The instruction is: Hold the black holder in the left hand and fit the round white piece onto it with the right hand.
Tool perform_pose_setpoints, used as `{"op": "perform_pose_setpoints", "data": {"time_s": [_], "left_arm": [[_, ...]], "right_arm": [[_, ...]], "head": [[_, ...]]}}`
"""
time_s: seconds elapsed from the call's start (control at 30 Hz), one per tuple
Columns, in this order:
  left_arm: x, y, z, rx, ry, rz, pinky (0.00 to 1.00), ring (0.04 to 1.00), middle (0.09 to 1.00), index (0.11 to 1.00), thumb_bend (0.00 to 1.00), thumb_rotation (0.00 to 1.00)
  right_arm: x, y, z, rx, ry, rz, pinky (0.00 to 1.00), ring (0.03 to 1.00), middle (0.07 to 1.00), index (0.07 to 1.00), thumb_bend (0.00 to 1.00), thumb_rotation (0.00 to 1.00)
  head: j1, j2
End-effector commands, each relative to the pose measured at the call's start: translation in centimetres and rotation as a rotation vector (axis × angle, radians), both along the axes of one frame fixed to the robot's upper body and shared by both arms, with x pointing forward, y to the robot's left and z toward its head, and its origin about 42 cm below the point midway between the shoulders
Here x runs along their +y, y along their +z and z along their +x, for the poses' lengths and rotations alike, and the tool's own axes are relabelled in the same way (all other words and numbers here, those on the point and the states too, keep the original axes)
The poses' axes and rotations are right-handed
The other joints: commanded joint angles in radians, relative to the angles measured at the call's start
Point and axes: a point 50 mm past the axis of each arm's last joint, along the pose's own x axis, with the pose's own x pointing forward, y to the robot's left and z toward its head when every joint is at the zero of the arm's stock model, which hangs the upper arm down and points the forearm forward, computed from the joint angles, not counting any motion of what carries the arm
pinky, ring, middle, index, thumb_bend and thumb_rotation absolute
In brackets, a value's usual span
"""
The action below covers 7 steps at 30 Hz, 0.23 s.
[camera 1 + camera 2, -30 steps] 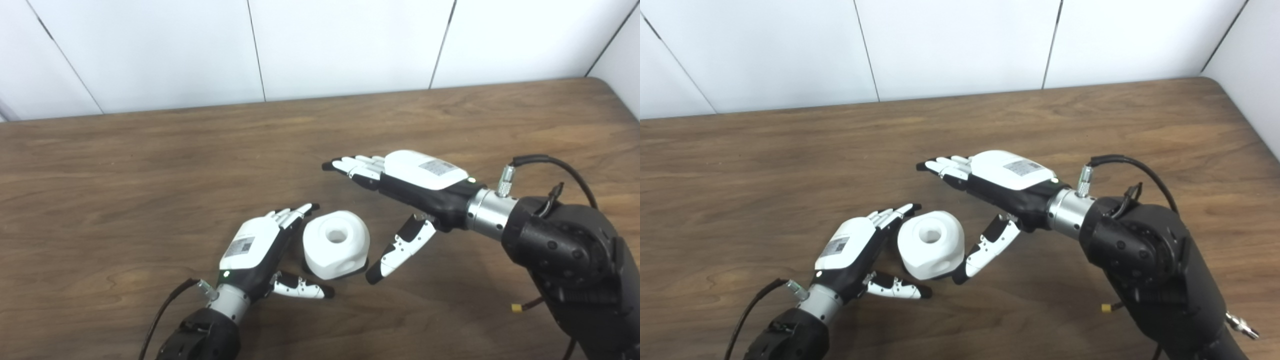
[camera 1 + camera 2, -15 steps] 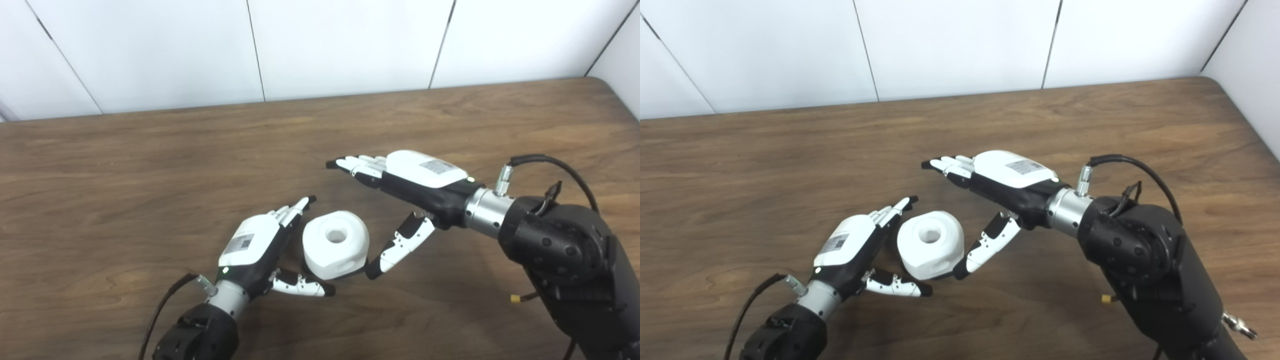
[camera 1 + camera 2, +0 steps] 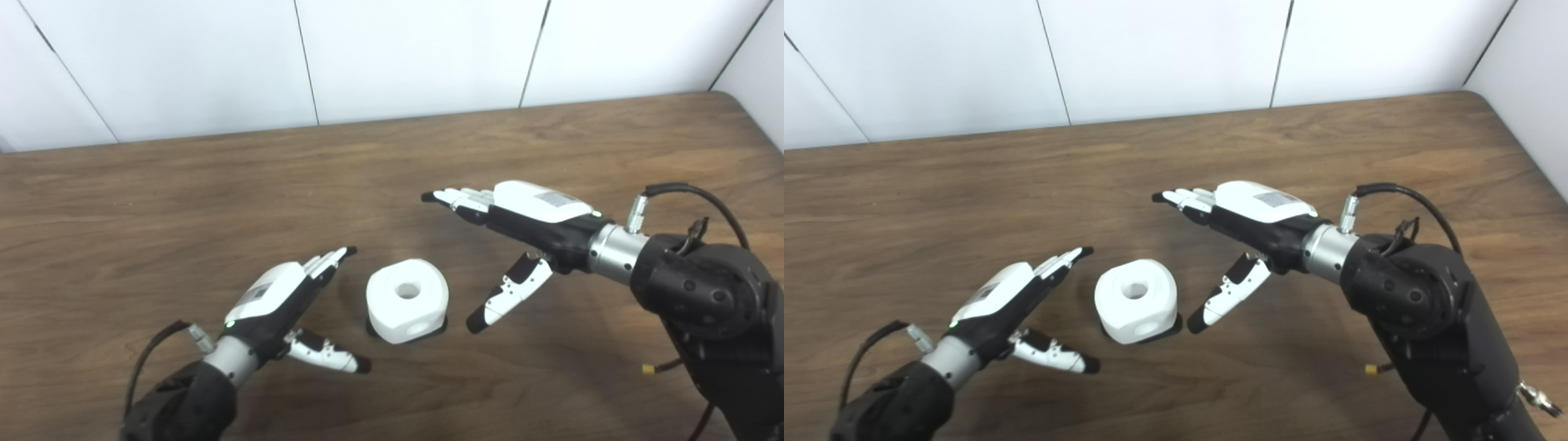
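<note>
Brown wood-grain table (image 3: 184,184) runs back to white panelled wall (image 3: 398,55).

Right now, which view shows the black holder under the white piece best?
The right eye view: the black holder shows as a clear dark rim beside the white piece. In the left eye view only a thin edge appears.

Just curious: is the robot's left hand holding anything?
No. The left hand is open, fingers spread, apart from the round white piece.
</note>
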Motion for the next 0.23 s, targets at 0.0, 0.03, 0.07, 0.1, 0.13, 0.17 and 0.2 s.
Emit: {"op": "perform_pose_setpoints", "data": {"time_s": [0.0,0.03,0.07,0.1,0.13,0.17,0.2], "left_arm": [[1.2,1.3,-0.1,-0.005,-0.007,0.017,0.99,1.0,1.0,1.0,1.0,0.33],[1.4,1.6,-0.1,-0.003,-0.014,0.019,1.0,1.0,1.0,1.0,1.0,0.33],[1.6,1.8,-0.1,-0.003,-0.018,0.02,1.0,1.0,1.0,1.0,1.0,0.34],[1.7,2.0,-0.2,-0.004,-0.02,0.02,1.0,1.0,1.0,1.0,1.0,0.35],[1.9,2.2,-0.2,-0.005,-0.017,0.016,1.0,1.0,1.0,1.0,1.0,0.35],[2.0,2.3,-0.2,-0.005,-0.013,0.009,1.0,1.0,1.0,1.0,1.0,0.35],[2.2,2.3,-0.2,-0.006,-0.006,-0.001,1.0,1.0,1.0,1.0,1.0,0.35]], "right_arm": [[-0.4,1.0,0.3,-0.023,-0.008,0.015,1.0,1.0,1.0,1.0,1.0,0.49],[-0.5,1.0,0.3,-0.018,-0.011,0.017,1.0,1.0,1.0,1.0,1.0,0.49],[-0.6,1.0,0.3,-0.012,-0.014,0.021,1.0,1.0,1.0,1.0,1.0,0.49],[-0.7,1.0,0.3,-0.007,-0.02,0.026,1.0,1.0,1.0,1.0,1.0,0.49],[-0.9,1.0,0.4,-0.003,-0.029,0.032,1.0,1.0,1.0,1.0,1.0,0.48],[-1.0,1.0,0.4,0.0,-0.038,0.039,1.0,1.0,1.0,1.0,1.0,0.48],[-1.3,1.0,0.4,0.0,-0.05,0.049,1.0,1.0,1.0,1.0,1.0,0.48]], "head": [[0.003,0.0],[0.004,0.0],[0.005,-0.001],[0.006,-0.002],[0.008,-0.003],[0.009,-0.003],[0.01,-0.002]]}}
